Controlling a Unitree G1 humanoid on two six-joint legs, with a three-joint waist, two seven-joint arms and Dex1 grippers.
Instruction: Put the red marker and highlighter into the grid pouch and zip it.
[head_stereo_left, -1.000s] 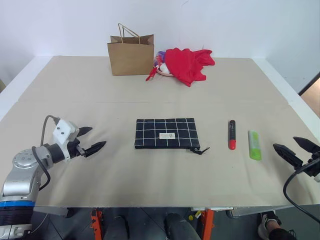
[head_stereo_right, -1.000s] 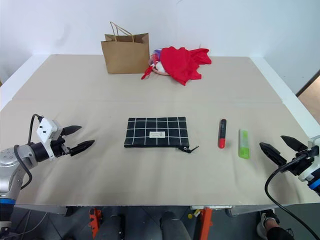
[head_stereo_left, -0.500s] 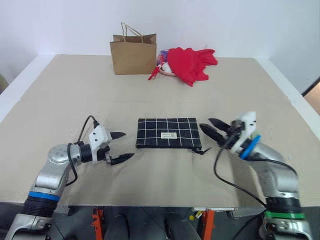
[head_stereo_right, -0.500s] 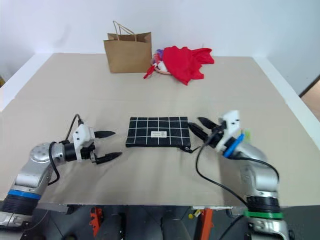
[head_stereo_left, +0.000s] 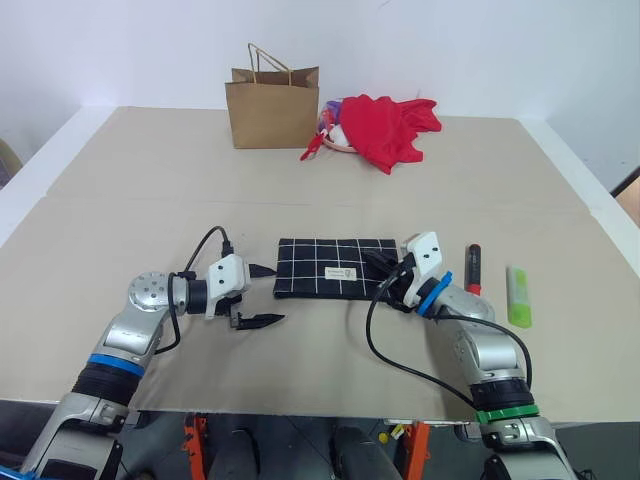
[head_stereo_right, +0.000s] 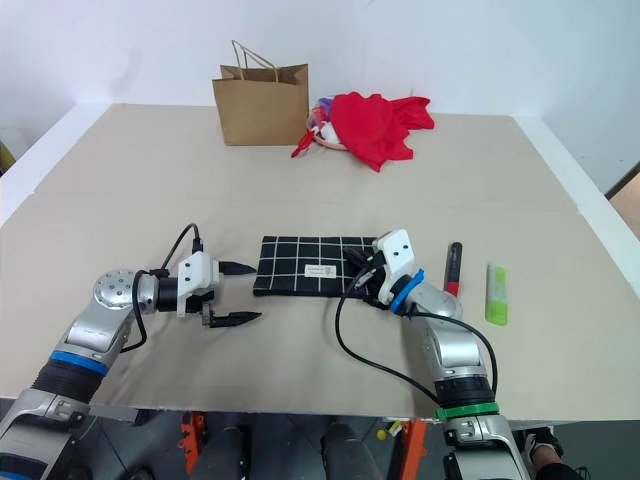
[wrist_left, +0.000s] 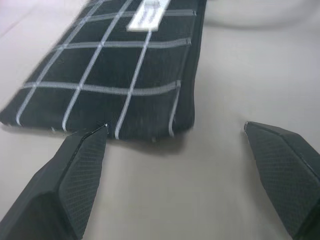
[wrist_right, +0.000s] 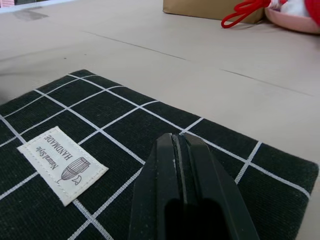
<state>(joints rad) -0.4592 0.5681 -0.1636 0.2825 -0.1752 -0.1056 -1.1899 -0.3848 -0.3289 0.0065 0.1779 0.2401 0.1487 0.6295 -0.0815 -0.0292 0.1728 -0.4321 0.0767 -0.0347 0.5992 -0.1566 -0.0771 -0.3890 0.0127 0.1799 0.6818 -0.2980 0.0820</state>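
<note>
The grid pouch (head_stereo_left: 330, 268) lies flat on the table, its white label (wrist_right: 62, 162) facing up. To its right lie the red marker (head_stereo_left: 472, 268) and, further right, the light-green highlighter (head_stereo_left: 517, 295), both untouched. My left gripper (head_stereo_left: 262, 295) is open just off the pouch's left end, one finger near the middle of that end and the other toward the table's front. My right gripper (head_stereo_left: 385, 275) is shut and low over the pouch's right end. In the right wrist view its fingers (wrist_right: 177, 165) are pressed together with nothing seen between them. The zipper pull is hidden under that hand.
A brown paper bag (head_stereo_left: 273, 108) and a heap of red cloth (head_stereo_left: 388, 128) stand at the back of the table, far from both arms. Bare table surface (head_stereo_left: 330, 350) lies in front of the pouch.
Both arms swung inward to the pouch's ends. The right gripper travelled from beyond the highlighter to the pouch's right end and shut. The left gripper stayed open.
</note>
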